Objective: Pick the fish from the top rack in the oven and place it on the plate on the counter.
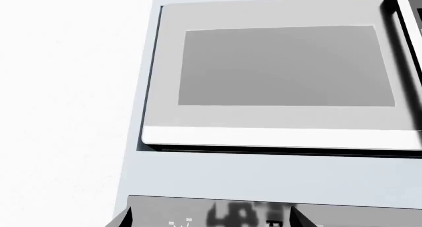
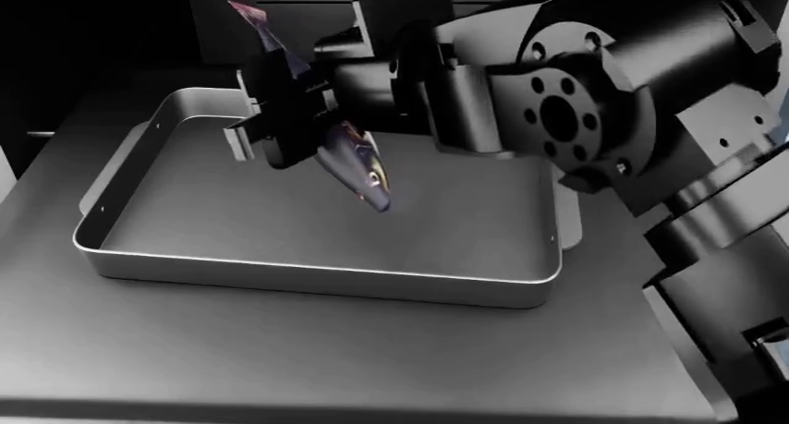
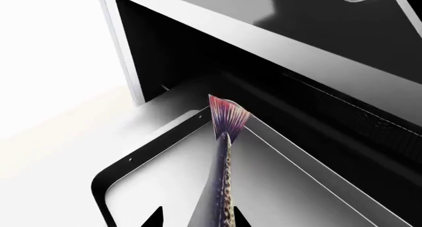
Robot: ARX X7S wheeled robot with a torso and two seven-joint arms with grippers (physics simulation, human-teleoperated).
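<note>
Head view: fish (image 2: 358, 161) middle hidden behind right gripper (image 2: 281, 119) – only tail at upper left and head below gripper show. Tray (image 2: 309, 276) far right corner hidden behind right arm. Right arm cut off by right frame edge.

Right wrist view: fish head end cut off by bottom edge; gripper fingertips (image 3: 153, 219) barely in frame – grip itself unseen.

Left wrist view: left gripper (image 1: 207, 219) cut off at bottom edge, blurred dark smear between its tips unreadable. Cabinet door (image 1: 283, 73) cut off at right edge.

I see the fish (image 3: 222, 187) dark purplish-blue with a yellowish speckled flank and pinkish striped tail, the tray (image 2: 309, 278) dull grey, my right tool (image 2: 273, 119) black.
</note>
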